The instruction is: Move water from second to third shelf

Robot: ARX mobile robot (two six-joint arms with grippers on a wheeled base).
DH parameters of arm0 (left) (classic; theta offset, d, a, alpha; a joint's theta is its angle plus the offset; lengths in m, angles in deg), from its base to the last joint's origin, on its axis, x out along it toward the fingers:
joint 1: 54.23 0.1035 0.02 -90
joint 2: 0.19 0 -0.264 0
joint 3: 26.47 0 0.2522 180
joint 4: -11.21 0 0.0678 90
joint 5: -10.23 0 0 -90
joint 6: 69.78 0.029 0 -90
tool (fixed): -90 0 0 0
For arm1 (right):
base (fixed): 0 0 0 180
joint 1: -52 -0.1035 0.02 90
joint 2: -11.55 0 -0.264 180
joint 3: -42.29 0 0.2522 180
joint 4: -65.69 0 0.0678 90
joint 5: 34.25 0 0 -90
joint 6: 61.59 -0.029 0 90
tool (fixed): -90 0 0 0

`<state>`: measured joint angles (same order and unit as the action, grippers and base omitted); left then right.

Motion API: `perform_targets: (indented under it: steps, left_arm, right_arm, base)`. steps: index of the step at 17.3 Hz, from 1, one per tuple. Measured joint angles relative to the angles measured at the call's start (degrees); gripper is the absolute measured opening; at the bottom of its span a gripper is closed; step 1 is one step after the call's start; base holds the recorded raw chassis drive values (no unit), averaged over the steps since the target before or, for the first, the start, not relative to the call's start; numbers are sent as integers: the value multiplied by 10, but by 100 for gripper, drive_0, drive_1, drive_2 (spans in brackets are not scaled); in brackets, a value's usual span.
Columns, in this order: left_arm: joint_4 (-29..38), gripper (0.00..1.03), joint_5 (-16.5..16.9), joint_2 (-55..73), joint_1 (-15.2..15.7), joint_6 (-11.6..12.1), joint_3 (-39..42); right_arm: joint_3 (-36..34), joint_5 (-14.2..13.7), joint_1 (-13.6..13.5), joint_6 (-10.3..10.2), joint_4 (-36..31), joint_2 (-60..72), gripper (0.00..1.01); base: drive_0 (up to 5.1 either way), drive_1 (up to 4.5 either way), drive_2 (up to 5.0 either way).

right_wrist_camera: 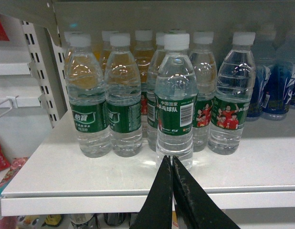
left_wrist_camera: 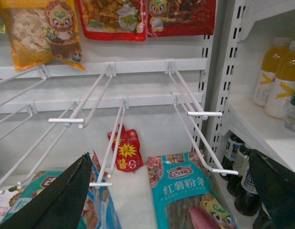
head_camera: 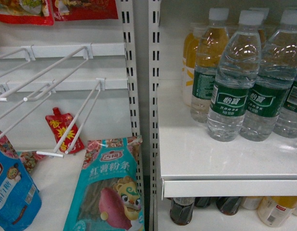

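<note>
Our right gripper sits nearest the lens, its two black fingers pressed together with nothing between them, just in front of the front water bottle. That bottle stands upright on the white shelf, slightly ahead of the row of other bottles. Our left gripper hangs spread wide before the wire hooks and a teal snack bag, holding nothing.

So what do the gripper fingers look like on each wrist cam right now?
Both are matte black, wedge-shaped and tapering to narrow tips. The left gripper shows two broad, slightly textured fingers. The right gripper shows two slim blades. No cables or markings are visible.
</note>
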<state>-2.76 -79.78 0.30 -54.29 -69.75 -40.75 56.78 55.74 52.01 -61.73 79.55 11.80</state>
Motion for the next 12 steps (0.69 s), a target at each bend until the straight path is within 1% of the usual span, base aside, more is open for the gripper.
perform_targets:
  steps: [2, 5, 6, 8, 11, 12]
  left_arm:
    - [0, 98, 0, 0, 0, 0, 0]
    - [0, 98, 0, 0, 0, 0, 0]
    - [0, 98, 0, 0, 0, 0, 0]
    - [0, 98, 0, 0, 0, 0, 0]
    - [0, 98, 0, 0, 0, 0, 0]
    - [0, 98, 0, 0, 0, 0, 0]
  right_arm:
    - [0, 0, 0, 0, 1, 0, 2]
    - [0, 0, 0, 0, 1, 0, 39]
    - [0, 0, 0, 0, 1, 0, 56]
    - [0, 0, 0, 0, 1, 0, 83]
    - [0, 0, 0, 0, 1, 0, 94]
    - [0, 0, 0, 0, 1, 0, 96]
  base:
    - [0, 0, 0]
    - [0, 0, 0]
    - [0, 0, 0]
    - [0, 0, 0]
    - [0, 0, 0]
    - [0, 0, 0]
